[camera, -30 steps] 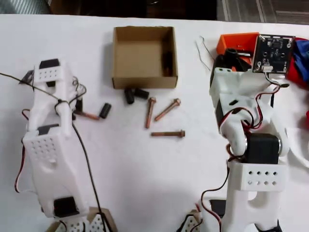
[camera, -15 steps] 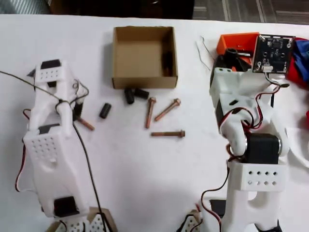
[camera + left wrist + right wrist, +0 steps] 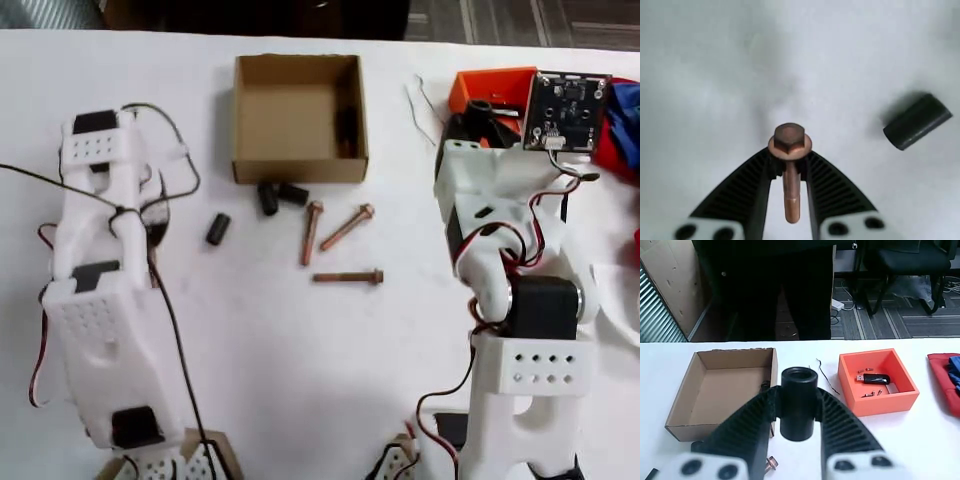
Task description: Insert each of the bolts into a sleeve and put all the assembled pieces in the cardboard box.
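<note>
Left gripper (image 3: 790,161) clenched on a bolt (image 3: 789,142); right gripper (image 3: 798,407) clenched on a sleeve (image 3: 799,385), seemingly upright.

Left arm (image 3: 95,230) is stretched a little farther across the table, its cable (image 3: 175,150) is swung out in a wider loop, bolt (image 3: 789,142) is drawn off from beside the sleeve (image 3: 217,228), taken in beneath the arm, clamped in left gripper (image 3: 789,162).

looks like an office-ish lab room, grey carpet tiles (image 3: 890,320), black office chair (image 3: 910,257), cables (image 3: 947,285) on the floor, white table (image 3: 300,380), orange tray (image 3: 885,402) of small screws (image 3: 869,394)
</note>
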`<action>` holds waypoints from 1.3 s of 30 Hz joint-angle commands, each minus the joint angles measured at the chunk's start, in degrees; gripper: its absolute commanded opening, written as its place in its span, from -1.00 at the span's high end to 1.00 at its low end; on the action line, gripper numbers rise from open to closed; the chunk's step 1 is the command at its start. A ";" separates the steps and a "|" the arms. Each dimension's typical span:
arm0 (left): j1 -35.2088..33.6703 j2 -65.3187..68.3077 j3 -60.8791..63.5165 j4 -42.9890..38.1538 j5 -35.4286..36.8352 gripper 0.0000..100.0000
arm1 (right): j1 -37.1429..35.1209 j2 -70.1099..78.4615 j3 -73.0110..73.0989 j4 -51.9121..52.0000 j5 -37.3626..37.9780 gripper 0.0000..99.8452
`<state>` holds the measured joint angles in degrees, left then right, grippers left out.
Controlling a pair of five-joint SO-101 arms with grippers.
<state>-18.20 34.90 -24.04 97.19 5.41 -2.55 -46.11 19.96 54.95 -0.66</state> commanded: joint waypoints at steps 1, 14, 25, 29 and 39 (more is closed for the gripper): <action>0.18 -1.85 -0.13 1.05 -7.12 0.95 | -0.48 -1.98 -0.79 -1.01 -0.18 0.95; 0.44 7.12 -0.66 -2.81 -9.23 0.94 | -0.48 -1.98 -0.79 -1.10 -0.18 0.95; 0.53 7.65 -4.26 -1.41 -9.32 0.80 | -0.48 -1.98 -0.79 -1.19 -0.18 0.95; 0.44 8.00 -3.74 -2.46 -9.32 0.80 | -0.48 -1.98 -0.79 -1.19 -0.18 0.95; 0.53 13.10 -4.18 -2.11 -9.67 0.95 | -0.13 -1.98 -0.79 -1.27 -0.18 0.95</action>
<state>-17.85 47.03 -27.65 95.43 -3.82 -2.55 -46.11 19.96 54.95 -0.66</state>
